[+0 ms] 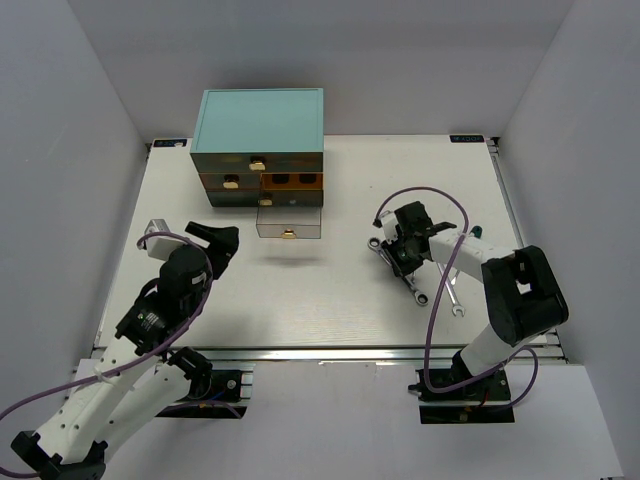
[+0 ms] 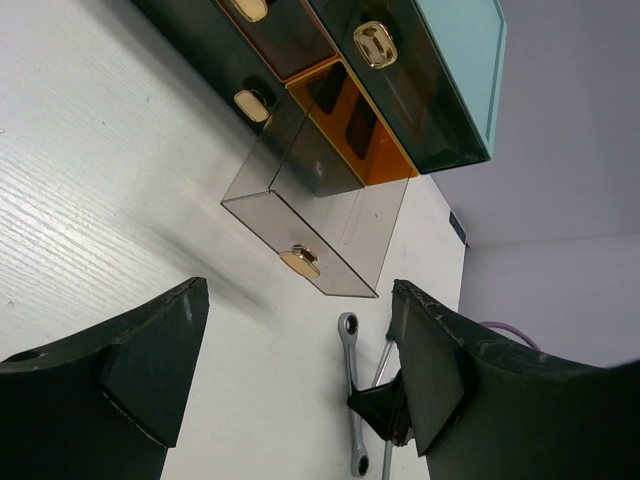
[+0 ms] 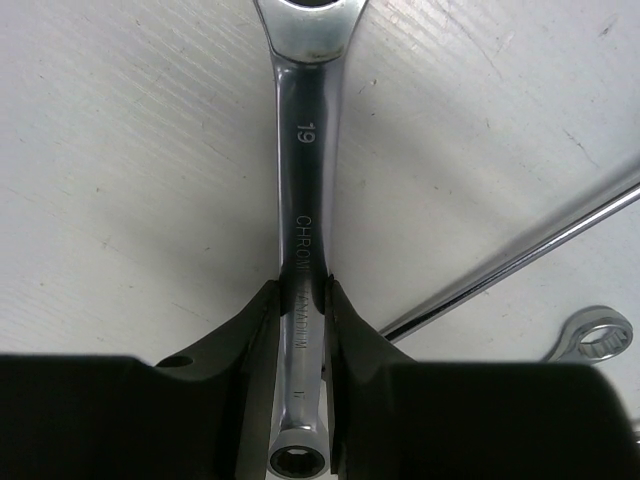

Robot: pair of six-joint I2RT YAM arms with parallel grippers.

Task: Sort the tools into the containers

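**A:** Where is the wrench (image 3: 305, 200)?

**B:** In the right half of the table (image 1: 330, 300), about midway between the far and near edges. It is silver and stamped 19. The right tool (image 3: 302, 295) is pinching its shank from both sides, close to one ring end. The rest of the shank runs out past the fingertips.

**A:** Is it lifted?

**B:** I cannot tell. It is flat on the table or barely above it.

**A:** What is next to it?

**B:** A slim metal shaft (image 3: 500, 265) slants toward the right edge, just beside the right tool. The ring end of another wrench (image 3: 596, 345) lies near that.

**A:** And the drawers?

**B:** The teal-topped cabinet (image 1: 258, 120) stands at the far edge, left of centre. One clear brownish drawer (image 1: 288, 222) is pulled out of its middle row toward the near edge. Its gold knob (image 2: 300, 262) faces the arms. An orange compartment (image 1: 292, 181) sits open behind it. The drawer and the wrench are well apart.

**A:** The other arm?

**B:** The left tool (image 1: 215, 240) is near the left edge with its fingers spread wide. It points at the pulled-out drawer, and bare table shows between the fingers.
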